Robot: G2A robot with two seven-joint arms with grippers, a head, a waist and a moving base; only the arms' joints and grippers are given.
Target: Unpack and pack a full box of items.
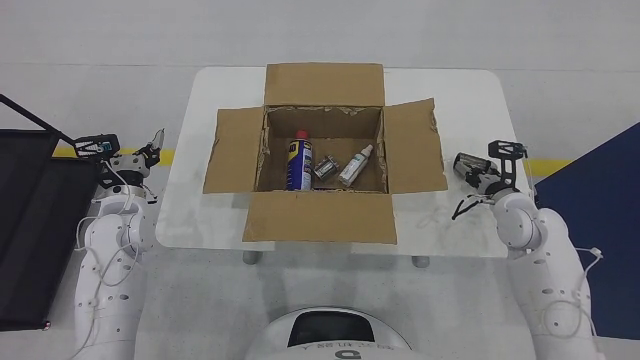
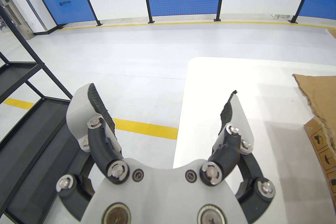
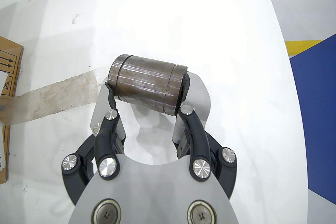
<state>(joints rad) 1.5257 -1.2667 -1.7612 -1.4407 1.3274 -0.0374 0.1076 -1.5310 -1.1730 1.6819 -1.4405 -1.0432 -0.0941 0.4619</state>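
**Operator:** What is in your right hand?

**Me:** My right gripper (image 3: 147, 83) is clamped on a steel cylinder (image 3: 143, 72), dull grey with a groove near each end. It lies crosswise between my fingers (image 3: 110, 95), one flat end against each pad. Most of its body pokes out past my fingertips.

**Operator:** Where is that on the table?

**Me:** Take the cardboard box (image 1: 325, 85) as the middle of the dial, with twelve pointing away from me. The cylinder (image 1: 466, 168) then sits at three o'clock, over the white table (image 1: 455, 100), between the box's right flap and the table's edge. I cannot tell whether it touches the tabletop. A grubby strip of tape (image 3: 52, 96) lies on the table between it and the box.

**Operator:** And your left?

**Me:** My left gripper (image 2: 162, 90) is at nine o'clock, at the table's left edge, well apart from the box. Its fingers (image 2: 101, 107) are spread wide with nothing between them. A black rack (image 1: 30, 220) stands beside it.

**Operator:** What is in the box?

**Me:** All four flaps are folded out. A blue and yellow spray can (image 1: 300, 162) with a red cap is at nine o'clock on the box floor. A clear bottle (image 1: 356, 165) with a white cap lies at three. A small metal part (image 1: 324, 169) sits between them.
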